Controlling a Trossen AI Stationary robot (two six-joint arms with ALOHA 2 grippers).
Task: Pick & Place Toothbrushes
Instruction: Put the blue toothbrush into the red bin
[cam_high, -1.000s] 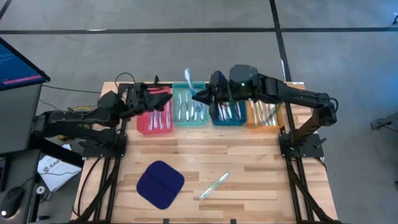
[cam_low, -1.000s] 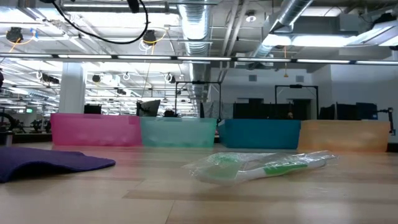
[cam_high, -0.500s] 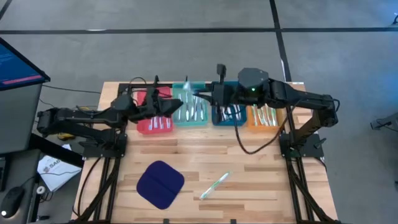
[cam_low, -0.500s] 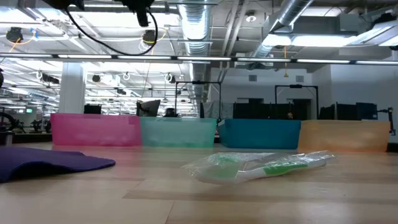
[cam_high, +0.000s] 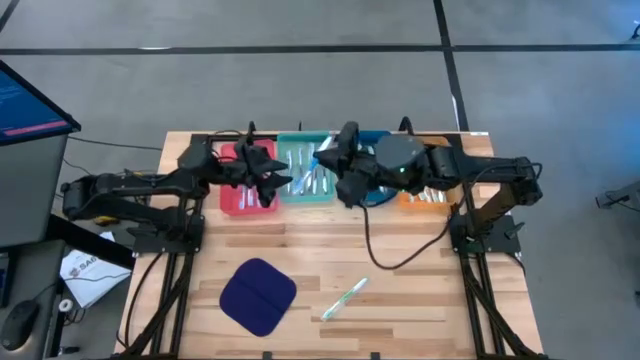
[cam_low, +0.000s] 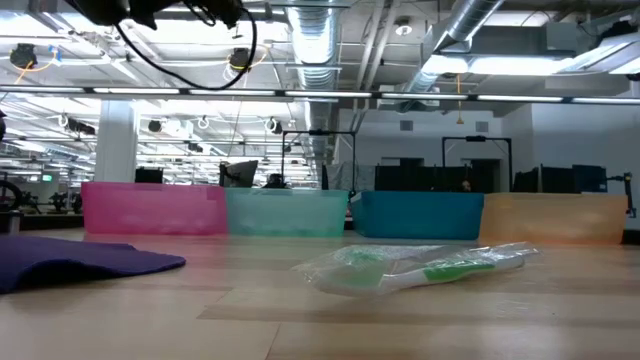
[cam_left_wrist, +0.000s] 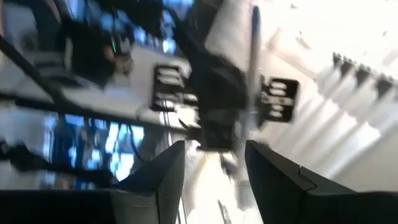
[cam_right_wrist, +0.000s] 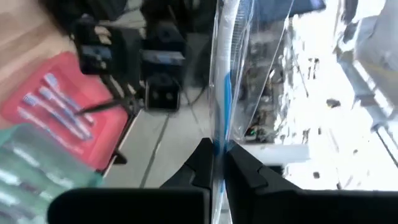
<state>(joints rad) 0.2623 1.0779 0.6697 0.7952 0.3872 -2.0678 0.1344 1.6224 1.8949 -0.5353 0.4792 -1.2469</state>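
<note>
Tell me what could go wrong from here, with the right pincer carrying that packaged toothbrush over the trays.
The right pincer pinches the blue toothbrush only near its middle, so it could swing or slip. The left pincer sits close beside it above the red tray and teal tray; the arms might collide. The green toothbrush lying near the table's front edge could be knocked off later.

Two matte black jointed arms on black tubular frames; the right arm (cam_high: 470, 170) shows a small green light and trails a looping black cable (cam_high: 385, 250).
</note>
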